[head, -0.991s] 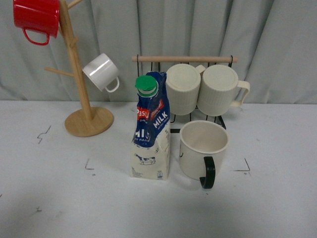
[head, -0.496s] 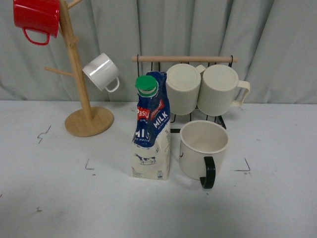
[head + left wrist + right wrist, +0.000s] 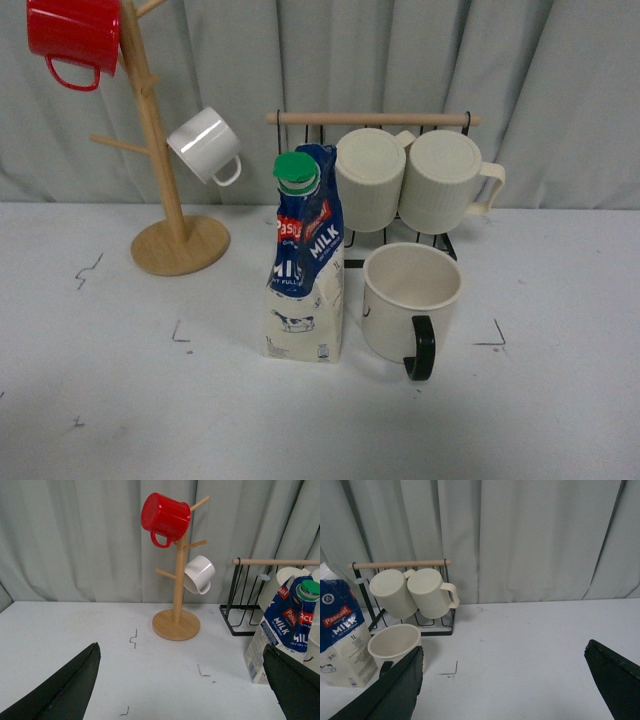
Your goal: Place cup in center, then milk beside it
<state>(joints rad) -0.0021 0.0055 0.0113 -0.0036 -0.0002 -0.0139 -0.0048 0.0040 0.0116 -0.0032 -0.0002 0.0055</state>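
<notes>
The cup [image 3: 410, 296], a wide cream mug with a black handle turned toward me, stands upright inside the center [image 3: 230, 318], the white patch framed by black corner marks. The milk [image 3: 308, 262] stands upright right beside it on its left, almost touching. Neither gripper shows in the front view. My left gripper [image 3: 182, 690] is open and empty, well above the table, with the milk [image 3: 280, 630] ahead by one of its fingers [image 3: 295, 680]. My right gripper [image 3: 502, 690] is open and empty, with the cup [image 3: 395, 642] and the milk [image 3: 342, 635] ahead by one of its fingers [image 3: 390, 690].
A wooden mug tree [image 3: 165, 200] at the back left holds a red mug [image 3: 75, 35] and a small white mug [image 3: 205, 145]. A black wire rack [image 3: 440, 240] behind the cup carries two ribbed cream mugs [image 3: 370, 180]. A grey curtain closes the back.
</notes>
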